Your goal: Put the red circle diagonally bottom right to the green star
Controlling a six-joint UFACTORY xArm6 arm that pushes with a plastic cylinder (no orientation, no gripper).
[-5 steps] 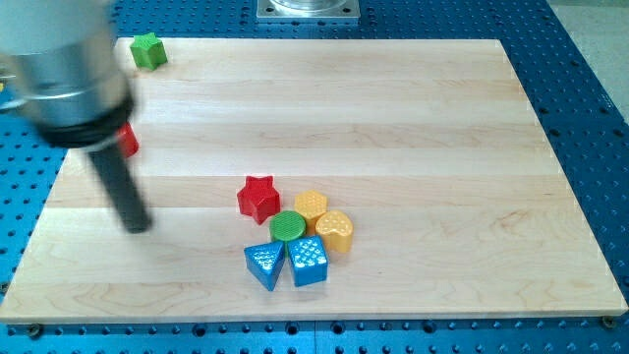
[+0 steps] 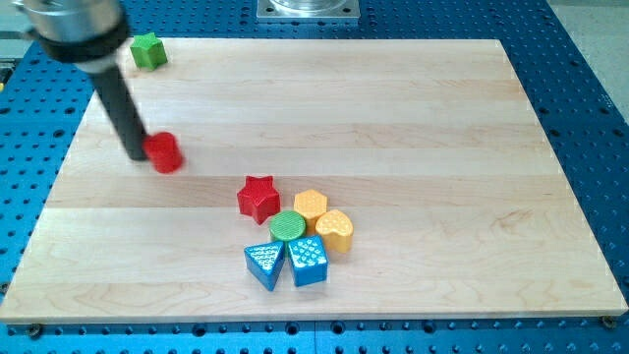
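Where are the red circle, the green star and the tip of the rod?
red circle (image 2: 164, 152), camera view, on its top face.
green star (image 2: 148, 50), camera view, on its centre.
my tip (image 2: 136, 154), camera view, rod's very end, at the circle's left.

No readable text, label, brand, number or sign anywhere. Blocks show raised dot and line textures only, no letters. Wooden board (image 2: 393, 118) plain. Blue perforated table (image 2: 590, 98) unmarked. Rod bare.

Red circle (image 2: 164, 152), green star (image 2: 148, 50), seemingly plain.
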